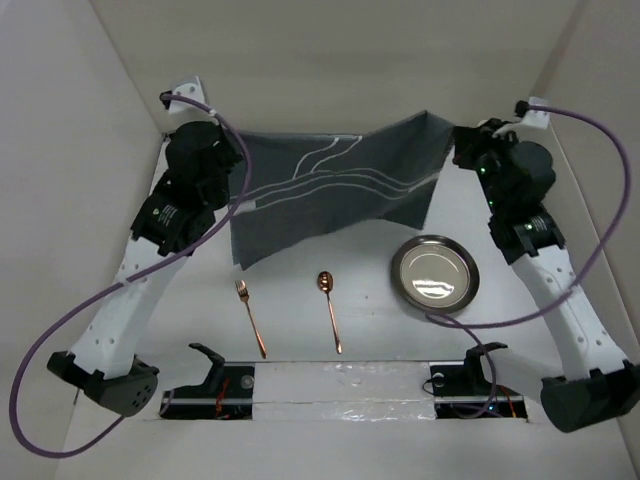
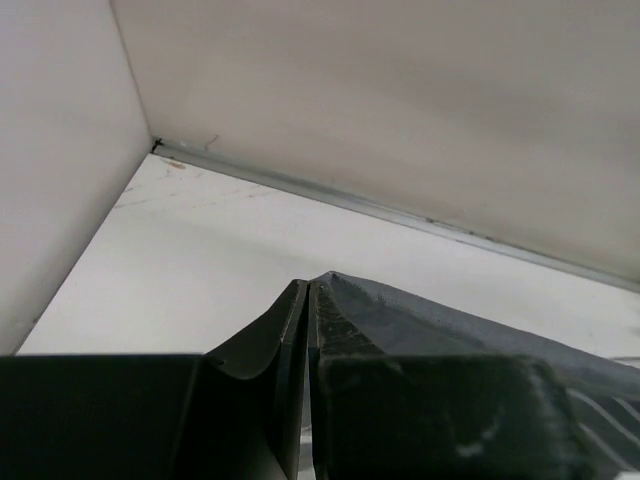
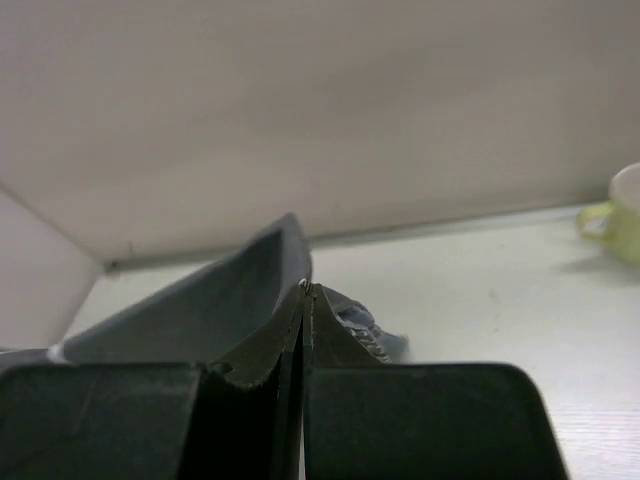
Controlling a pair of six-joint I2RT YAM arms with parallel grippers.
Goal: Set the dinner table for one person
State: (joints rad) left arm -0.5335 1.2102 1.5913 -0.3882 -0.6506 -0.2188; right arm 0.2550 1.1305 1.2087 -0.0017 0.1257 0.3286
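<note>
Two robot arms hold a dark grey placemat (image 1: 340, 185) stretched between them above the far half of the white desk (image 1: 290, 290), which fills the floor of a white-walled enclosure. The left end effector (image 1: 228, 148) is pressed together on the cloth's far left corner. The right end effector (image 1: 455, 142) is pinched on the far right corner. From overhead, both sets of fingers are lost against the black wrist housings and the dark fabric.

The wrist cameras settle it. In the left wrist view, the left end effector (image 2: 308, 285) has its jaws closed flat, with a fold of placemat (image 2: 430, 320) running off to the right. In the right wrist view, the right end effector (image 3: 305, 288) clamps a peak of placemat (image 3: 200, 310), and a rumpled bit shows just behind the tips.

The cloth sags between the grips, pale wavy lines across it. Whether its near edge touches the desk cannot be told.

Nearer the arm bases lie a copper fork (image 1: 251, 318), a copper spoon (image 1: 329, 310) beside it and a round silver plate (image 1: 434, 272) to the right, all apart from one another. A pale yellow-green mug (image 3: 625, 215) is cut off at the right wrist view's edge and goes unseen from overhead. Purple cables (image 1: 60, 330) loop from each arm.
</note>
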